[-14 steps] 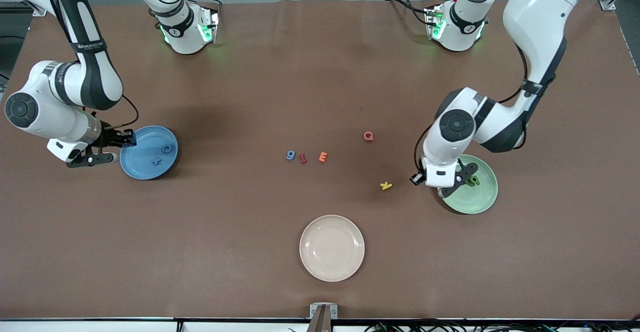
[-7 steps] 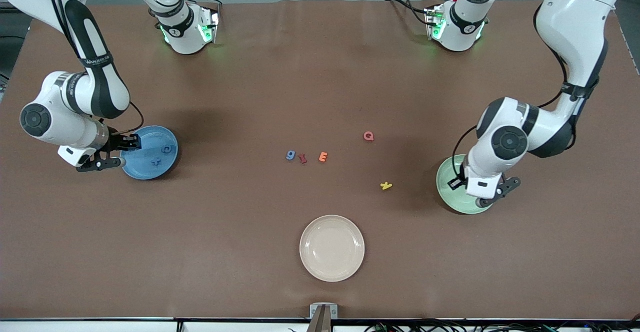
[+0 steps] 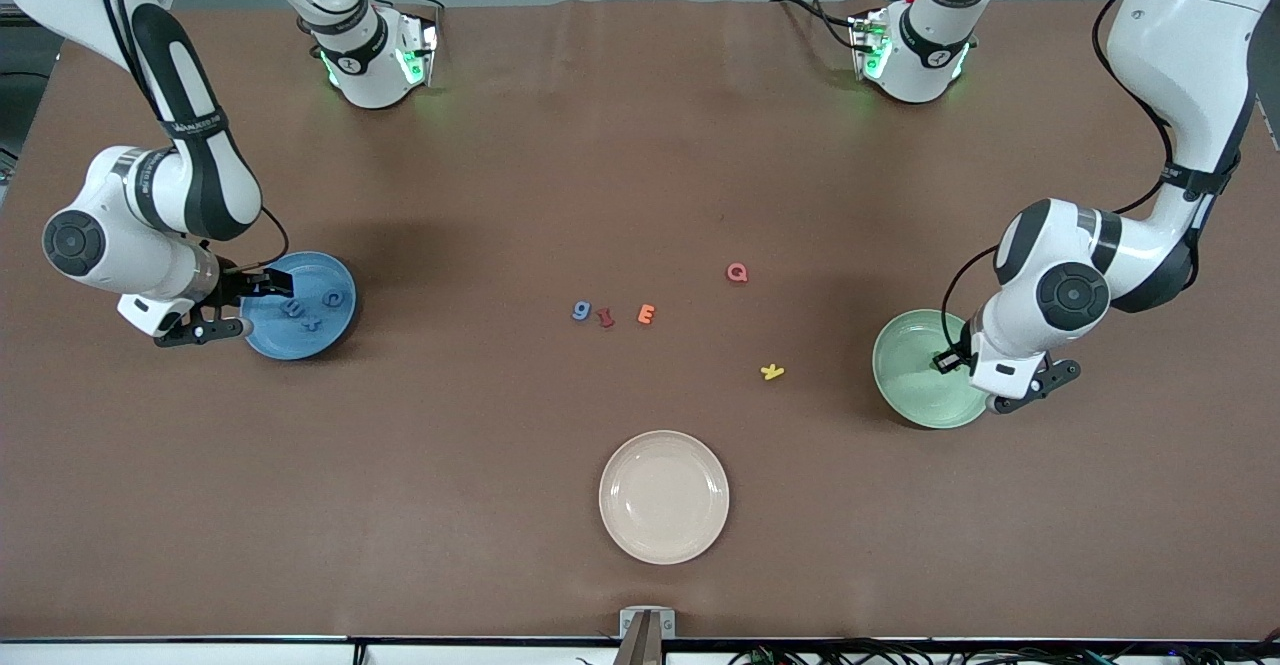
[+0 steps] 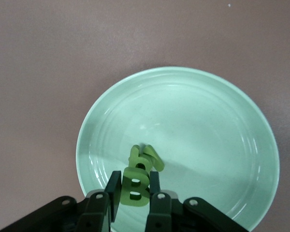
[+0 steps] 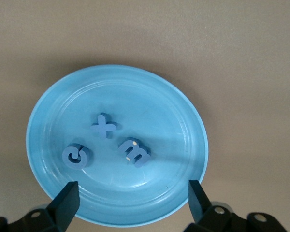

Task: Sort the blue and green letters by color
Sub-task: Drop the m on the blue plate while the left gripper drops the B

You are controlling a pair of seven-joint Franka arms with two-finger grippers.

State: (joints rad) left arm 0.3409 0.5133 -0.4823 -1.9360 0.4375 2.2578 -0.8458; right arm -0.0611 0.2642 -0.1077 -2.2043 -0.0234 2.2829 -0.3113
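My left gripper (image 4: 135, 181) is shut on a green letter B (image 4: 135, 189), held upright over the pale green plate (image 4: 208, 135). More green letters (image 4: 147, 157) lie in a small pile in that plate just under the B. In the front view the left gripper (image 3: 1005, 397) hides them over the green plate (image 3: 910, 365). My right gripper (image 5: 133, 191) stands open over the blue plate's (image 5: 150, 104) rim, empty. Blue letters c (image 5: 77, 155), x (image 5: 104, 125) and m (image 5: 134, 152) lie in that plate (image 3: 330, 340). A blue g (image 3: 581, 311) lies mid-table.
Beside the blue g lie a red letter (image 3: 605, 318) and an orange E (image 3: 646, 315). A red Q (image 3: 737, 272) sits toward the left arm's end, a yellow letter (image 3: 771, 372) nearer the camera. A cream plate (image 3: 664, 496) stands near the front edge.
The right gripper has opened and the blue m now lies in the blue plate. The left arm has swung across the green plate toward its own end of the table, still shut.
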